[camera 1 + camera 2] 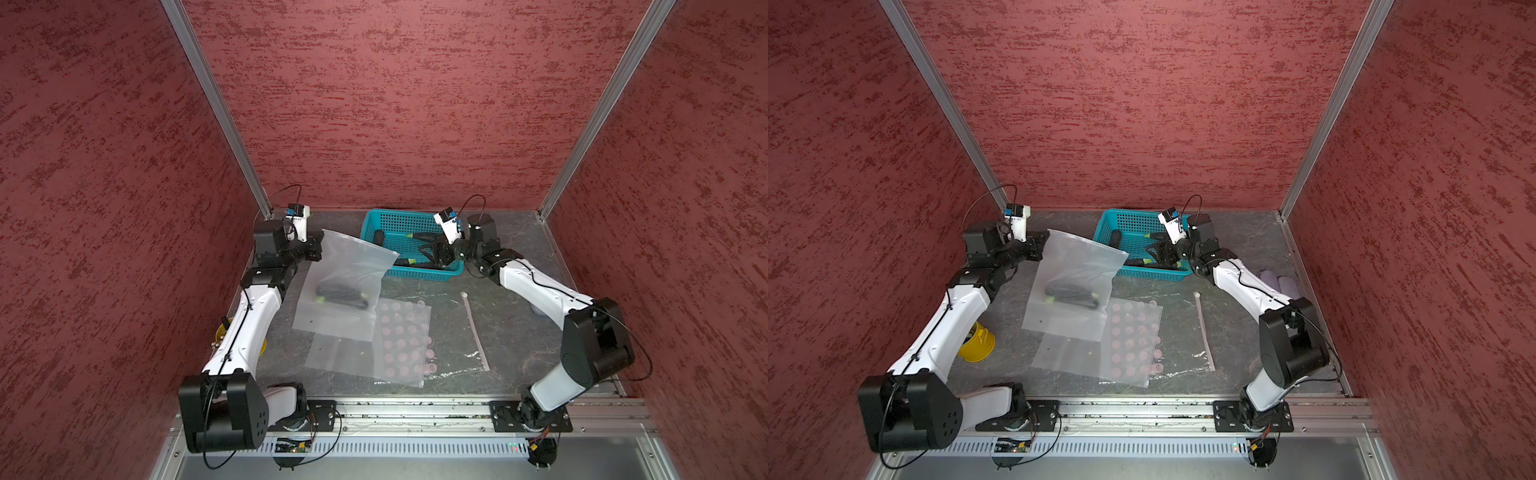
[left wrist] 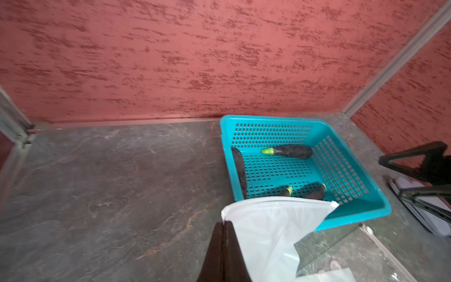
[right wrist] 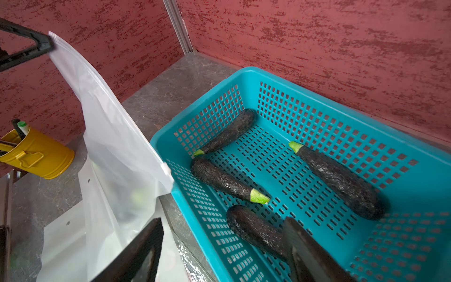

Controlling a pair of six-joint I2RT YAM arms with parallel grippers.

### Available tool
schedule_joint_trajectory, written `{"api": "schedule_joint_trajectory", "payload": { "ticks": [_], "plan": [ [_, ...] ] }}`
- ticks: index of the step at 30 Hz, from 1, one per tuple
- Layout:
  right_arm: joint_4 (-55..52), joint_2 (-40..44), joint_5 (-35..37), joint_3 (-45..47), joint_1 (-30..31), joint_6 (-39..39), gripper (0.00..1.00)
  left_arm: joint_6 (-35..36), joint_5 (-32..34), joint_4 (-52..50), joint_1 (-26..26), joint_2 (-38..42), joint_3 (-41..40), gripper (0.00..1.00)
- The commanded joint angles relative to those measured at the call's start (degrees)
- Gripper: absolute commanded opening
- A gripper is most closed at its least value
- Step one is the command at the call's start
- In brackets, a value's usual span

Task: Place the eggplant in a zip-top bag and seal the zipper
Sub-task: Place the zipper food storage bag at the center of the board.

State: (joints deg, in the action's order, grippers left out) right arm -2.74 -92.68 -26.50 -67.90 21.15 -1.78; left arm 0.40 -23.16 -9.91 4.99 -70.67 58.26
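My left gripper is shut on the top corner of a clear zip-top bag and holds it up off the table. Inside the bag lie dark eggplants with green stems. Several more eggplants lie in a teal basket. My right gripper is open and holds nothing. It hovers above the basket.
More clear bags lie flat on the table, one over pink dots and one with its zipper strip to the right. A yellow cup with pens stands by the left arm. A purple object sits behind the right arm.
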Motion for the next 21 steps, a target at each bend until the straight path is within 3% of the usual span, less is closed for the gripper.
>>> {"api": "schedule_joint_trajectory", "payload": {
  "ticks": [1,7,21],
  "plan": [
    [2.7,0.3,1.1,-0.2,-0.3,1.9,0.77,-3.1,4.4,-0.1,3.0,-0.9,2.7,0.0],
    [2.9,-0.6,1.1,0.1,-0.4,2.5,0.77,-3.2,3.0,0.9,6.9,-5.8,6.3,0.0],
    [2.7,-0.1,1.8,2.0,-0.5,2.9,0.77,-2.8,6.5,-2.8,11.1,-25.6,24.1,0.0]
  ]
}}
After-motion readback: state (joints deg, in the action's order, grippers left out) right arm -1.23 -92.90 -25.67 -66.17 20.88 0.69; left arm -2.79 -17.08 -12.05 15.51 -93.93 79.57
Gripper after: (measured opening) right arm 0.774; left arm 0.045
